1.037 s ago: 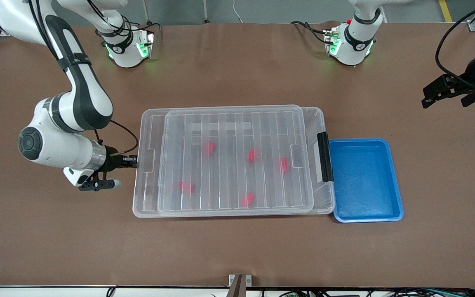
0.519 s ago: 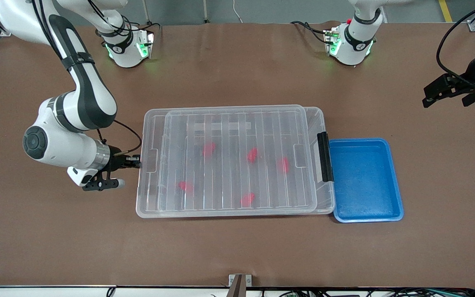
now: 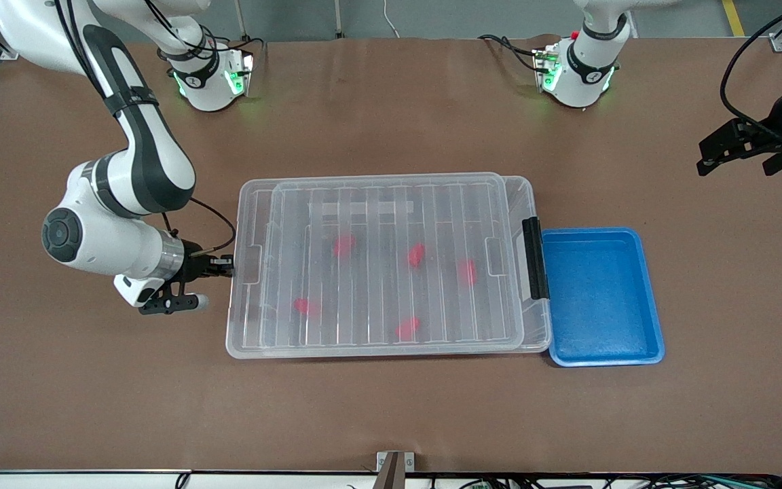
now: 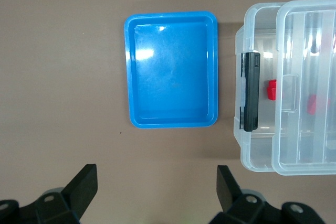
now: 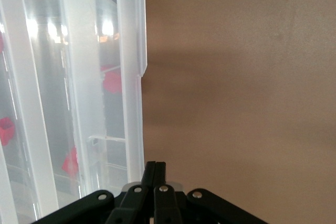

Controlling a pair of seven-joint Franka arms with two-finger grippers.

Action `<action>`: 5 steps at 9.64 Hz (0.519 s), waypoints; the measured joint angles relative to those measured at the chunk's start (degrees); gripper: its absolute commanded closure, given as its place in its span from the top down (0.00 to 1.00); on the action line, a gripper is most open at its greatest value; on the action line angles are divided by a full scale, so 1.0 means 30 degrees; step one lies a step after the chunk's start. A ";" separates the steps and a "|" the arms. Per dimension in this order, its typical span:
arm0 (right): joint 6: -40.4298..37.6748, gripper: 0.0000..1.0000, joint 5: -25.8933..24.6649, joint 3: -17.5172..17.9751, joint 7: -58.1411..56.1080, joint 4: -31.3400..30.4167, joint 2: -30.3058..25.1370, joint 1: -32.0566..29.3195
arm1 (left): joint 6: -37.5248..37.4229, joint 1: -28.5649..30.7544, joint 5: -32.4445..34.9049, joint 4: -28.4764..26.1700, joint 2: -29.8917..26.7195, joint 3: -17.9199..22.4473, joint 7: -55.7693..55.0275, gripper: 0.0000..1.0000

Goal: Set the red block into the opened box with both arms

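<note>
The clear box [image 3: 532, 197] lies mid-table with its black clip handle [image 3: 535, 258] toward the left arm's end. Its ribbed lid [image 3: 391, 197] rests flat on it, offset toward the right arm's end, so a narrow strip by the clip stays uncovered. Several red blocks [image 3: 417, 255] show through the lid [image 5: 128, 51]; which one the task means I cannot tell. My right gripper [image 3: 228, 265] is shut, its tips [image 5: 155, 165] against the lid's end edge. My left gripper [image 3: 706, 157] hangs open and empty [image 4: 156, 187] over bare table at the left arm's end.
An empty blue tray [image 3: 601, 234] sits right beside the box's clip end, toward the left arm's end of the table; its rim [image 4: 170, 17] also shows in the left wrist view. Brown tabletop surrounds box and tray.
The right gripper has slid the lid a little toward the left arm's end, narrowing the uncovered strip. The box and tray stayed put. The left arm barely moved.
</note>
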 measured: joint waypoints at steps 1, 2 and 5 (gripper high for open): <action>0.0101 0.00 0.0000 0.0004 0.0000 0.0000 0.0039 0.0044 | 0.0000 0.0000 0.0000 0.0006 -0.0006 0.0000 0.0042 1.00; 0.0199 0.00 0.0000 0.0006 0.0001 0.0000 0.0080 0.0116 | 0.0000 0.0000 0.0000 0.0007 -0.0012 0.0000 0.0049 1.00; 0.0255 0.99 0.0000 -0.0027 0.0003 0.0040 0.0102 0.0111 | 0.0000 0.0000 0.0000 0.0044 -0.0011 0.0000 0.0049 1.00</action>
